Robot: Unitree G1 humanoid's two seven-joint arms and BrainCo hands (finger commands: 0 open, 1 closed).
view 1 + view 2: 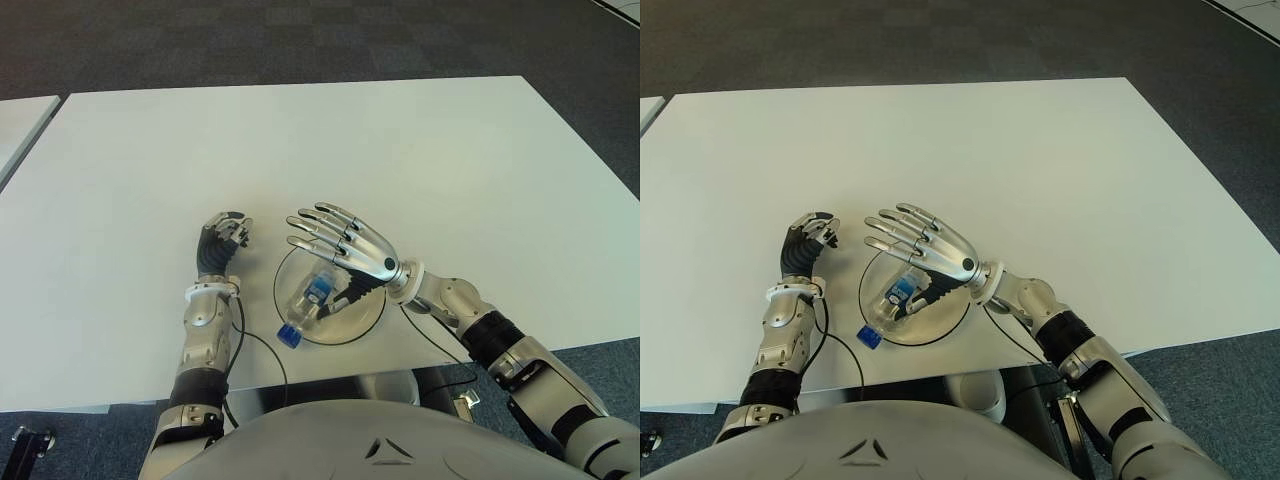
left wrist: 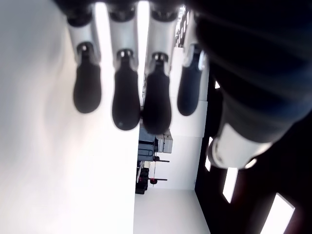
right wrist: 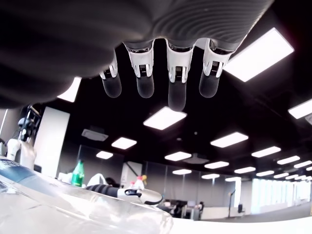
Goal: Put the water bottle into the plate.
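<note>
One water bottle [image 1: 310,303] lies in the plate [image 1: 368,322] under the open, empty right hand [image 1: 345,247].

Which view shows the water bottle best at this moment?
The left eye view: the water bottle lies on its side in the plate, blue cap over the near rim, under the open right hand. The right eye view shows the same. The right wrist view catches only its clear side; the left wrist view, none.

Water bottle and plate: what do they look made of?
Water bottle: clear, thin plastic, apparently; the plate shows through its body; blue cap and label. Plate: clear and smooth with a dark rim, maybe glass or plastic; cannot tell which. Right hand spread open above it.
</note>
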